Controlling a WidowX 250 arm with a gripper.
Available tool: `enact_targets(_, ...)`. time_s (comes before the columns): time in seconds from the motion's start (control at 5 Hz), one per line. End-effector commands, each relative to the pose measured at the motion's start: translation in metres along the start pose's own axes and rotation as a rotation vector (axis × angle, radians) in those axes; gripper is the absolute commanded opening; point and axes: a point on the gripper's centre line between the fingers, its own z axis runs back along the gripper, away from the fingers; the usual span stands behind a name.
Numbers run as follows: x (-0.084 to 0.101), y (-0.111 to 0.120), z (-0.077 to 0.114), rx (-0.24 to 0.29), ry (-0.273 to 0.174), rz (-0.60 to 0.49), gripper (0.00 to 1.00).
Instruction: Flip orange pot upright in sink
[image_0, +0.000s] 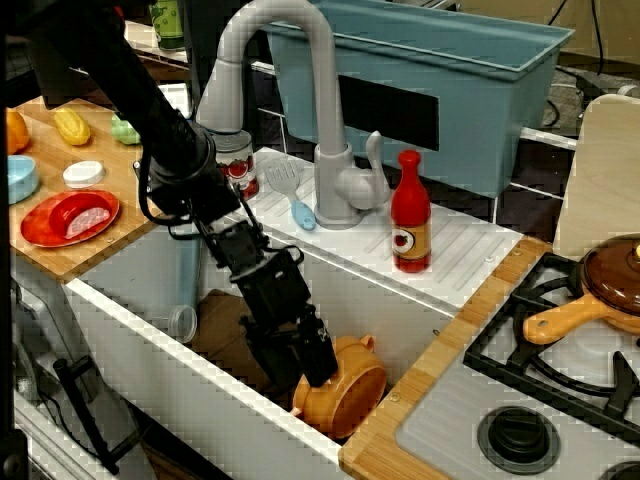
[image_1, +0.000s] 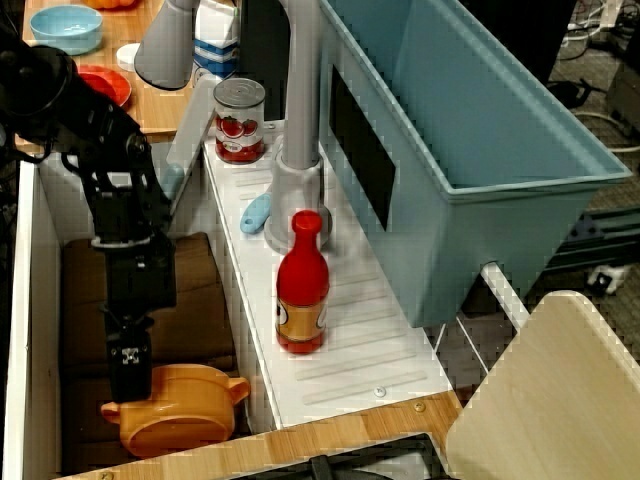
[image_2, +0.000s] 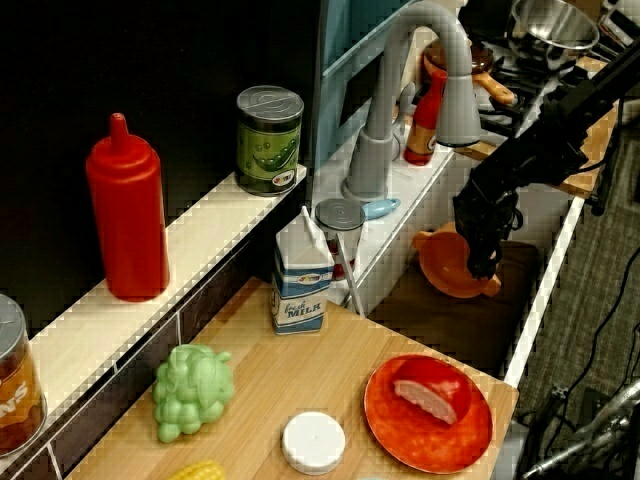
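Arm (image_0: 170, 140): matte black throughout, built of chunky segments. Upper link is a smooth rounded tube; the wrist section is boxier, with flat-sided housings. Thin black cables loop loosely around the joint below the tube. Gripper (image_0: 318, 376): black, narrow, ending in slim flat fingers (image_1: 130, 375). Small pale markings show on the finger block in the overhead view; too small to read. No coloured trim visible.

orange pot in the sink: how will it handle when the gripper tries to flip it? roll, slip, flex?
The orange pot looks like thin moulded plastic, so probably light and stiff. Its round body, tilted against the sink corner, suggests it may roll or pivot rather than stay put. The glossy surface could slip in the gripper, which reaches its rim; the small loop handles may catch the wall.
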Motion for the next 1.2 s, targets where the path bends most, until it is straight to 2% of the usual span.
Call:
enact_targets(0.0,0.001,-0.008,-0.001,-0.020,-0.003,-0.007,1.00)
enact_targets(0.2,0.001,-0.005,-0.005,-0.016,0.000,0.016,0.00)
enact_targets(0.4,0.002,-0.005,-0.003,-0.026,0.000,0.026,0.00)
enact_targets(0.6,0.001,-0.007,-0.002,0.002,-0.016,0.039,0.00)
enact_targets(0.8,-0.006,-0.014,-0.002,0.236,-0.083,0.048,0.00)
enact_targets(1.0,-0.011,-0.024,0.007,0.487,-0.055,0.063,0.00)
